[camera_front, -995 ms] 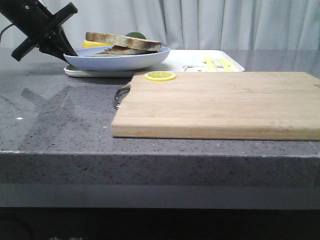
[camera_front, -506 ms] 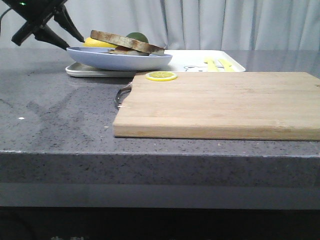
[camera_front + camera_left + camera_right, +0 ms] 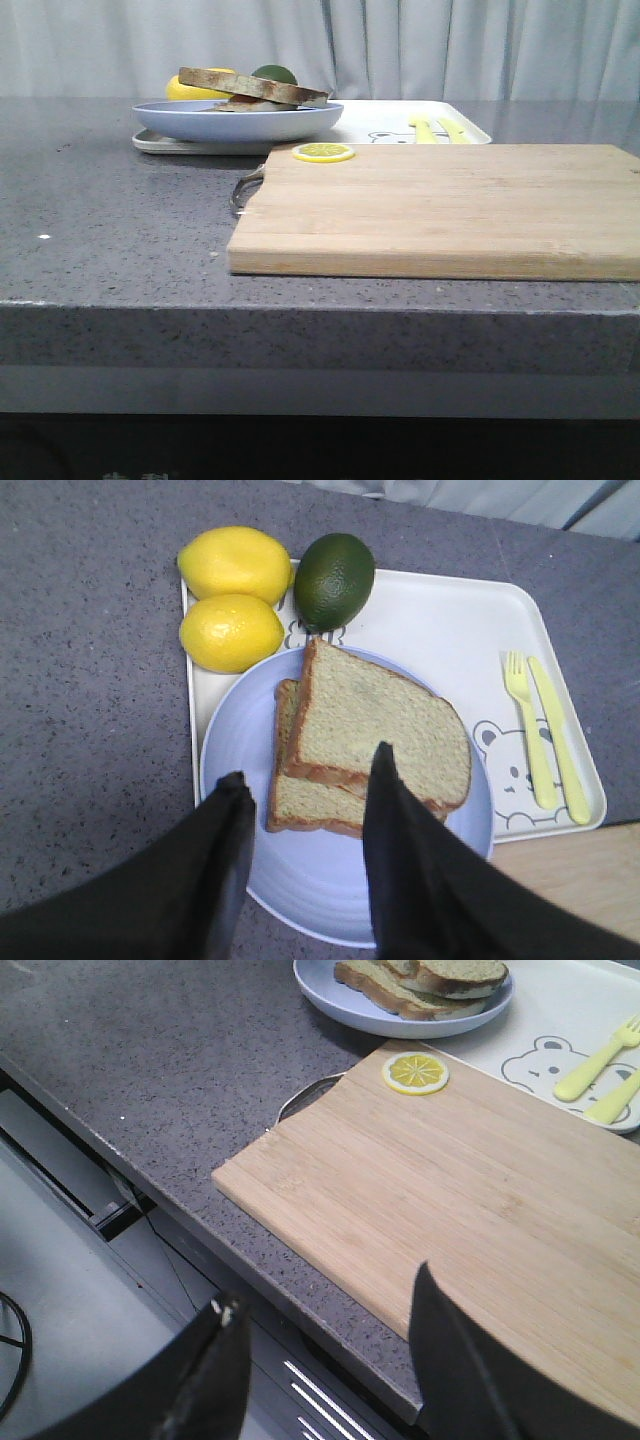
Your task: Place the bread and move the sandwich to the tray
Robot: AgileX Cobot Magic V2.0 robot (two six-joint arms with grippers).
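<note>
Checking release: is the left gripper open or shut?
Open: the left gripper has black fingers spread, empty, above the pale blue plate.

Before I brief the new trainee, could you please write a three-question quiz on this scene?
1. True or false: the blue plate rests on the white tray.
2. What lies on the cutting board? A) lemon slice B) fork C) avocado
3. Fill in: the left hand holds ____.

Key: 1 true. 2 A, the lemon slice. 3 nothing; it is open above the bread, as is the right hand over the board.
</note>
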